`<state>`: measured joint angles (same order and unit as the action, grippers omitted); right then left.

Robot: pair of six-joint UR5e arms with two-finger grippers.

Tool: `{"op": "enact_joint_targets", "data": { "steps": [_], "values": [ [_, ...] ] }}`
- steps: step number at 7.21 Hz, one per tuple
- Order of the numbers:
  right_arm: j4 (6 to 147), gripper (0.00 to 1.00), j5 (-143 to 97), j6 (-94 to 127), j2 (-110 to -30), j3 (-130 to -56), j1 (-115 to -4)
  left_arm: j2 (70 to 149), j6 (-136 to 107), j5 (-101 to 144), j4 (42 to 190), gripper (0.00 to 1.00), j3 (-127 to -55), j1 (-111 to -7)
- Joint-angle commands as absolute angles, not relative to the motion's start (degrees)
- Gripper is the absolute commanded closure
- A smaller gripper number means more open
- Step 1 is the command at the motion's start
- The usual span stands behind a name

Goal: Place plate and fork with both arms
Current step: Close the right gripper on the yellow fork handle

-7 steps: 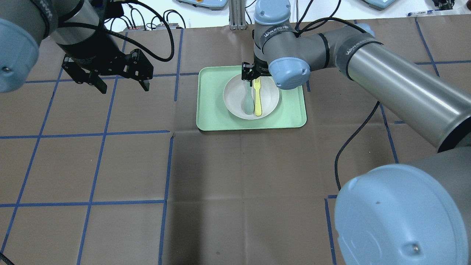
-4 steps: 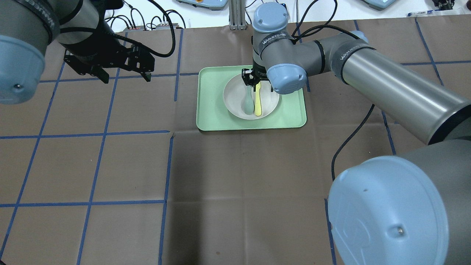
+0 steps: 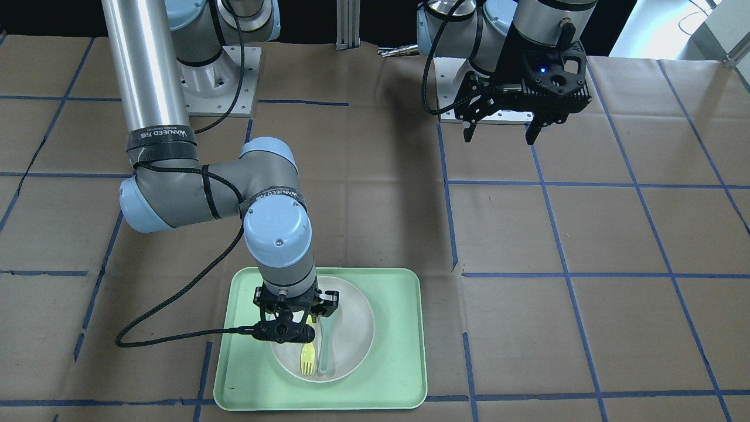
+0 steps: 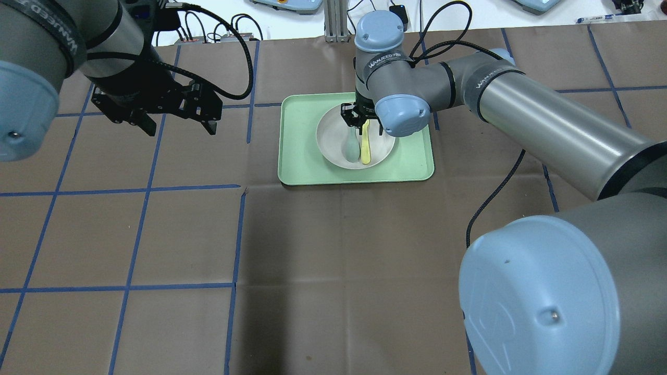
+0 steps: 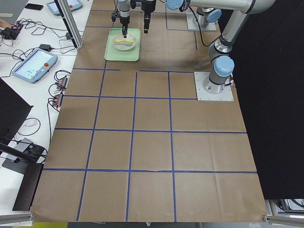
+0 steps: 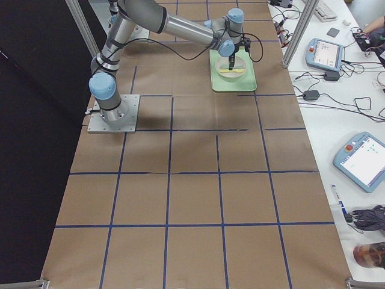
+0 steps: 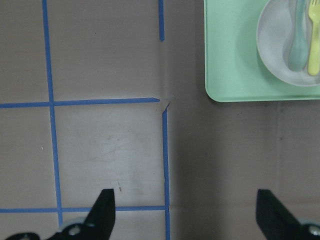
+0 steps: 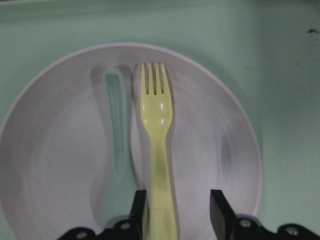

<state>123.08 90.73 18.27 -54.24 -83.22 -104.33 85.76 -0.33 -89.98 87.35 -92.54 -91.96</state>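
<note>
currently fork [image 8: 156, 150] lies in plate [image 8: 50, 165], tines away from robot; right jaws spread astride its handle, left jaws spread.

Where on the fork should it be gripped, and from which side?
Grip the fork by its handle, from straight above, closing across its narrow width. It lies flat in the plate, spoon close alongside; the open right gripper straddles the handle.

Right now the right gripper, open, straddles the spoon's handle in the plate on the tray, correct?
Not the spoon: the right wrist view shows the right gripper, open, straddling the fork handle, in the plate on the tray.
</note>
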Motion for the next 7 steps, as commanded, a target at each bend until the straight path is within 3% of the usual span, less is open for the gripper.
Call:
{"op": "enact_joint_targets", "data": {
  "steps": [1, 7],
  "values": [
    [123.1, 0.47, 90.4, 18.3, -53.1, -83.1, -104.4, 84.9, -0.3, -90.5, 87.6, 0.0, -92.8, -91.8],
    [123.2, 0.47, 90.1, 18.2, -51.0, -82.5, -104.5, 84.1, -0.2, -90.7, 88.3, 0.0, -93.1, -91.4]
  ]
}}
